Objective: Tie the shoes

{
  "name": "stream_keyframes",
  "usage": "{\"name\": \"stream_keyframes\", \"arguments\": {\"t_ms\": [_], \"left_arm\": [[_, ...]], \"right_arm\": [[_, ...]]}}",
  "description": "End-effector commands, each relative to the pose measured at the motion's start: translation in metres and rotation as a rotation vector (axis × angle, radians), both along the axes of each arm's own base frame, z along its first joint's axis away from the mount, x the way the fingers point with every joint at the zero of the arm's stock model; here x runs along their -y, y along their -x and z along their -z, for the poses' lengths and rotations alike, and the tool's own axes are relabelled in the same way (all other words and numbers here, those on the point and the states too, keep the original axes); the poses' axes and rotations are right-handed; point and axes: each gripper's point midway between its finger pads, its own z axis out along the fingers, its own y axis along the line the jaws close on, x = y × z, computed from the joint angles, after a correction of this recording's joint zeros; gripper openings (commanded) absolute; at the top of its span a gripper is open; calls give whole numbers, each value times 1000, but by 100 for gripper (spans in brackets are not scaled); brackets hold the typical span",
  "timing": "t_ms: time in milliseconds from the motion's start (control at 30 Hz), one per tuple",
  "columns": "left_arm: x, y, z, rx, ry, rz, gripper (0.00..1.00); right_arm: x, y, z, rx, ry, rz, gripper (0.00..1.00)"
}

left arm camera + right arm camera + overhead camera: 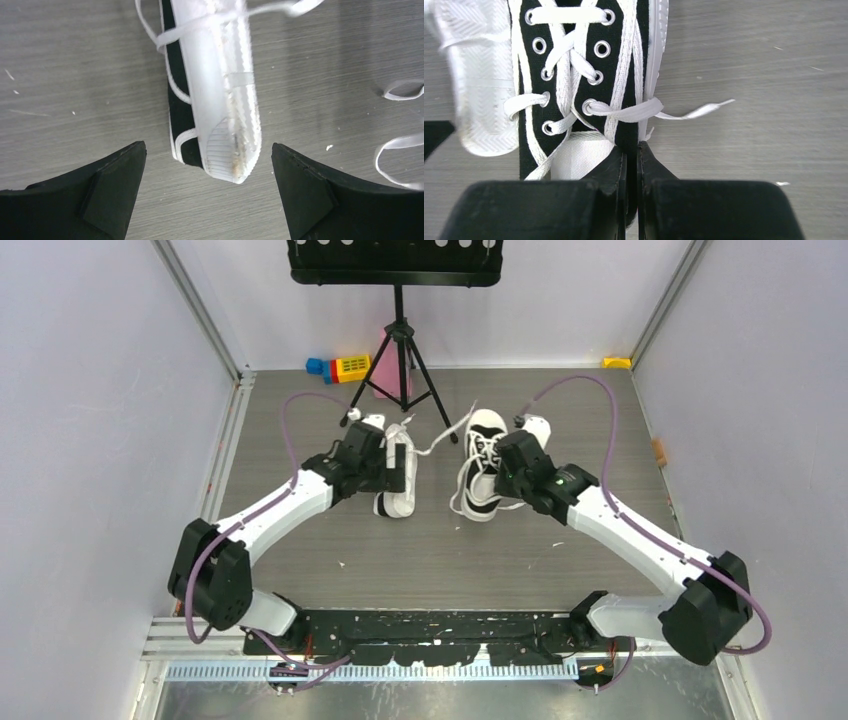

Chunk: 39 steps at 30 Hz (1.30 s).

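Barely started: mid-frame, laces (621, 111) loose and unknotted, tipped sneaker (398, 502) inside the wide-apart left hand (207, 150), upright sneaker (484, 450) just right of it with right hand (631, 152) pinched together at its collar; both bows yet to tie.

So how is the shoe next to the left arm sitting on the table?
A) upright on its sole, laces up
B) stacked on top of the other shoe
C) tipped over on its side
C: the shoe by the left arm lies on its side, its white ribbed sole turned sideways into the left wrist view, while the other shoe stands apart with its laces up.
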Motion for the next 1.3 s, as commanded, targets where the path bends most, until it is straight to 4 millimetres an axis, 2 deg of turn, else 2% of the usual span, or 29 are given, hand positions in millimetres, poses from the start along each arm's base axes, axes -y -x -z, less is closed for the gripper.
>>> {"name": "stream_keyframes", "arguments": {"t_ms": [0, 133, 233, 367, 500, 567, 633, 733, 833, 867, 1000, 1100, 1167, 1267], "left_arm": [[-7, -11, -21, 85, -282, 5, 100], [7, -13, -11, 55, -388, 50, 100], [19, -14, 6, -18, -396, 88, 100], [15, -14, 29, -120, -465, 72, 100], [8, -9, 43, -175, -457, 49, 100], [8, -4, 49, -214, -383, 60, 92], [3, -3, 54, -246, -291, 56, 77], [-20, -5, 52, -251, -235, 3, 52], [-56, -10, 45, -233, -233, -82, 48], [-74, -13, 43, -234, -222, -128, 47], [-120, -17, 27, -206, -171, -289, 47], [-145, -23, 14, -148, -126, -379, 48], [-149, -26, 7, -127, -105, -394, 53], [-142, -24, 0, -131, -68, -373, 69]], "right_arm": [[32, 1, -16, 51, 1, 58, 0], [50, 2, -18, 52, 9, 84, 0], [59, 2, -20, 52, 16, 98, 0], [69, 5, -21, 54, 17, 112, 0], [77, 9, -16, 45, 25, 121, 0], [82, 11, -15, 33, 30, 128, 0], [85, 15, -14, 27, 32, 132, 0], [88, 21, -14, 35, 20, 136, 0], [87, 27, -14, 34, -6, 127, 0], [86, 30, -14, 27, -14, 120, 0], [79, 36, -6, 6, -64, 109, 0], [61, 37, 2, -15, -161, 84, 0], [46, 36, 12, -37, -238, 78, 0], [24, 29, 23, -51, -318, 93, 0]]}}
